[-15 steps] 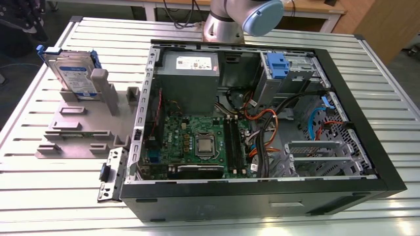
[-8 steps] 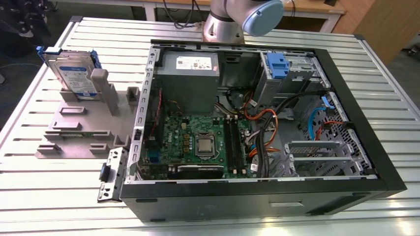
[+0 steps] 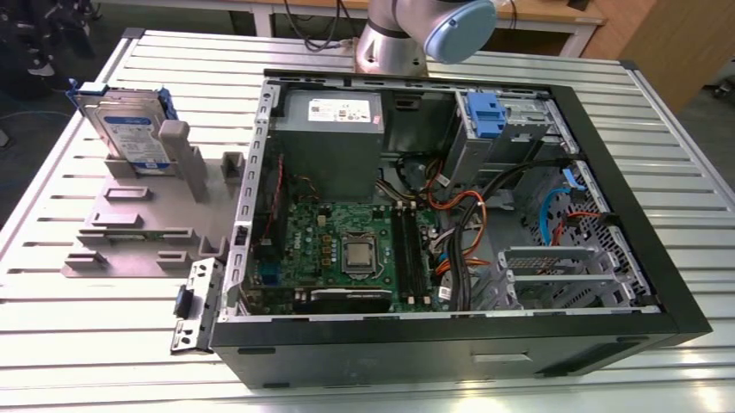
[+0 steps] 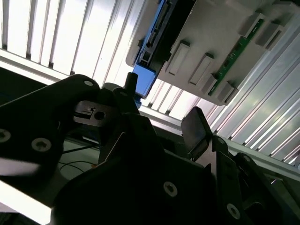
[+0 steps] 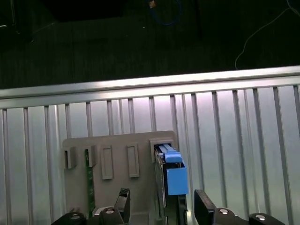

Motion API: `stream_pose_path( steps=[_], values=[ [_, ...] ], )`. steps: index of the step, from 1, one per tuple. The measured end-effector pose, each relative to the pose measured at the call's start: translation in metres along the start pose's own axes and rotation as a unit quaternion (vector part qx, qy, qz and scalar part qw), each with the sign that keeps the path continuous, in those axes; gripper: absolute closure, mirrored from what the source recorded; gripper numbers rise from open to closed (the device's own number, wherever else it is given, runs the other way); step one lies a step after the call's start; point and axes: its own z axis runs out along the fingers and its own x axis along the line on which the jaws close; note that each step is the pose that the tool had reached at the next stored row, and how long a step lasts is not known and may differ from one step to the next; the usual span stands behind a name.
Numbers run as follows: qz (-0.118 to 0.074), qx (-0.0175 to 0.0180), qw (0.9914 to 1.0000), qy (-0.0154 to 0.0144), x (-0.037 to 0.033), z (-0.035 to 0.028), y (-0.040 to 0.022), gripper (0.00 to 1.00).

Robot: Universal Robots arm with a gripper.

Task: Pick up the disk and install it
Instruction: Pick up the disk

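Exterior view: even overhead light is falling on the table (image 3: 103, 344), whose slats are shining pale. The case (image 3: 460, 340) interior is lying in soft shade, the arm (image 3: 460, 26) cap is carrying a small highlight, and the floor (image 3: 23, 86) is staying dim. Second wrist view: the slats are blowing out to white glare beside the stand (image 4: 220, 42). The gripper (image 4: 164, 108) is showing near-black, soft and out of focus close to the lens, with a white smear crossing its housing. First wrist view: the floor is sinking into black and the table edge is glaring in a bright band. The stand and disk (image 5: 174, 180) are sitting evenly lit, casting no hard shadow.
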Motion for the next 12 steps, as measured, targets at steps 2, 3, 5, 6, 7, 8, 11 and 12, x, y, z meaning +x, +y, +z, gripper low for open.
stream_pose_path(
  steps=[2, 3, 5, 6, 7, 8, 11, 12],
  values=[
    [-0.005, 0.0003, 0.99999, 0.0001, 0.0000, 0.0025, -0.0001, 0.35],
    [-0.008, 0.0004, 0.99997, 0.0002, 0.0001, 0.0038, -0.0001, 0.35],
    [-0.015, 0.0007, 0.99989, 0.0003, 0.0001, 0.0056, -0.0002, 0.35],
    [-0.018, 0.0009, 0.99983, 0.0004, 0.0001, 0.0063, -0.0002, 0.35],
    [-0.021, 0.0013, 0.99978, 0.0005, 0.0001, 0.0071, -0.0002, 0.35],
    [-0.023, 0.0018, 0.99974, 0.0005, 0.0001, 0.0078, -0.0002, 0.35],
    [-0.025, 0.0026, 0.99969, 0.0005, -0.0004, 0.0100, -0.0002, 0.35],
    [-0.025, 0.0027, 0.99968, 0.0005, -0.0006, 0.0109, -0.0002, 0.35]
  ],
)
